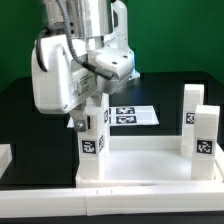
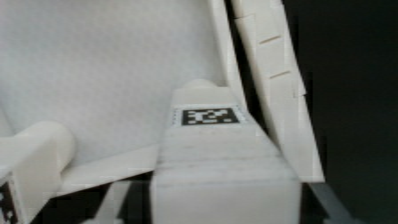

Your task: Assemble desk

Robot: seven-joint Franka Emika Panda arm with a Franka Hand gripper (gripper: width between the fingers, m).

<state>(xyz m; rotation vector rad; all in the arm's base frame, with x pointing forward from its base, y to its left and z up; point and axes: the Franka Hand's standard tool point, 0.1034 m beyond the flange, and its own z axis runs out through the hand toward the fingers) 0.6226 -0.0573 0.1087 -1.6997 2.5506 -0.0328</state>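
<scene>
Gripper [image 1: 88, 118] clamped on leg [image 1: 93, 135] over panel [image 1: 140, 160] corner; could cross-thread or tip if off-axis w/ socket

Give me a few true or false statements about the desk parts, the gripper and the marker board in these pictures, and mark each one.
1. Legs stand upright on the panel. True: one leg on the exterior view's left, two legs on its right.
2. The panel is black. False: it is white, on a black table.
3. The gripper is down at the top of the left leg. True, though whether its jaws are shut on it cannot be told.
4. The marker board lies on top of the panel. False: it lies flat on the table behind the panel.
5. The legs carry black-and-white tags. True: the wrist view shows one whole tag and part of another.
</scene>
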